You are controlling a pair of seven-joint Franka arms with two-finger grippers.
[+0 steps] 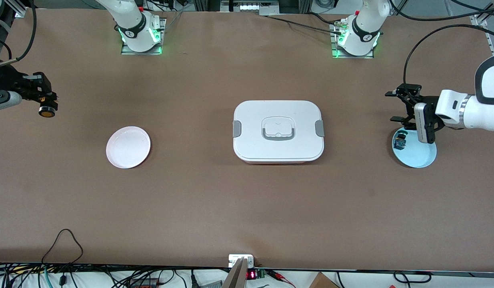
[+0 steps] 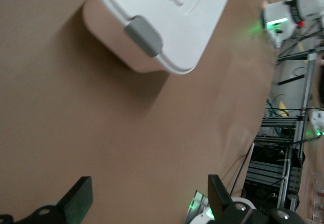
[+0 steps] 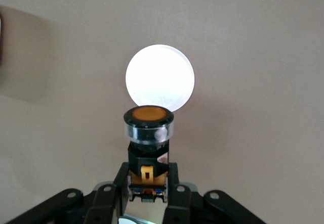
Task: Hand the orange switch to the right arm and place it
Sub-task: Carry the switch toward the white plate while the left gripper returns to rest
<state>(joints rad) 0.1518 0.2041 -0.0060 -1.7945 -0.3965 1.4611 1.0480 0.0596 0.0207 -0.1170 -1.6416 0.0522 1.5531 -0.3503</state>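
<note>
The table (image 1: 199, 208) surface is a uniform matte brown with no pattern. The lunch box (image 1: 278, 131) has a white lid, grey side latches, a grey handle surround, and a pale pink base visible in the left wrist view. The plate (image 1: 128, 147) toward the right arm's end is plain white with a faint pink tint. The plate (image 1: 419, 154) toward the left arm's end is pale blue. The orange switch (image 3: 149, 133) has an orange cap, a clear collar and a black body with orange-yellow inserts. The right gripper (image 3: 148, 193) is black. The left gripper (image 1: 407, 106) is black, on a white arm with a silver ring. Both arm bases glow green.
</note>
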